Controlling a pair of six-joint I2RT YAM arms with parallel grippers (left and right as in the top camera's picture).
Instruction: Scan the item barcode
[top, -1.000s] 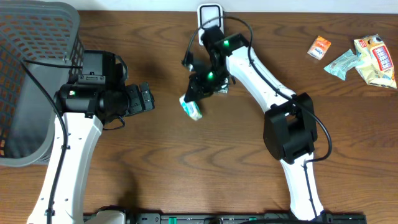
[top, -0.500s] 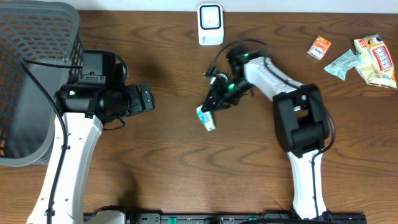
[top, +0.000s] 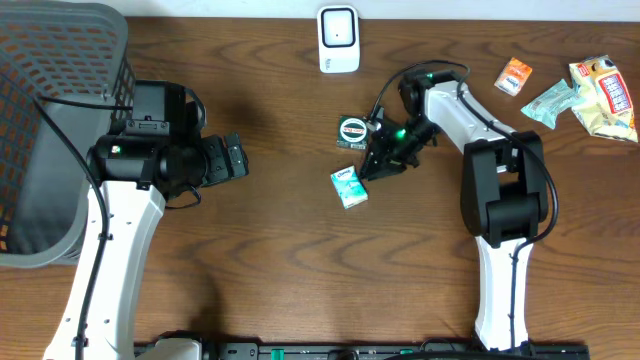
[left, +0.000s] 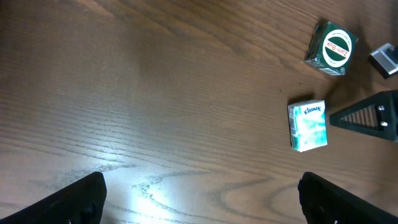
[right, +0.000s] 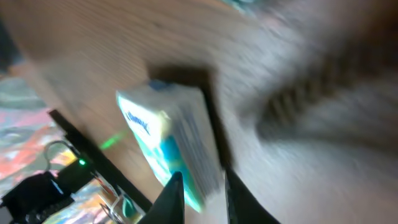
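- Set-down, I judge: tissue pack (top: 349, 187) lies unheld on tabletop (top: 250, 260), with scanner (top: 338, 40) well apart from it.
- Just beside that pack, right gripper (top: 370, 168) is barely parted and empty; left gripper (top: 240, 160) is wide open and empty.
- Next: any regrasp needs wider jaws.

Green box (left: 333, 48) reads Zam-Buk (tissue pack (left: 308, 126): Kleenex).

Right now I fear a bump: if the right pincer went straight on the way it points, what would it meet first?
The tissue pack, which lies just beyond the tips of the right pincer and in their line. The wrist view is blurred, so I cannot tell how near it is.
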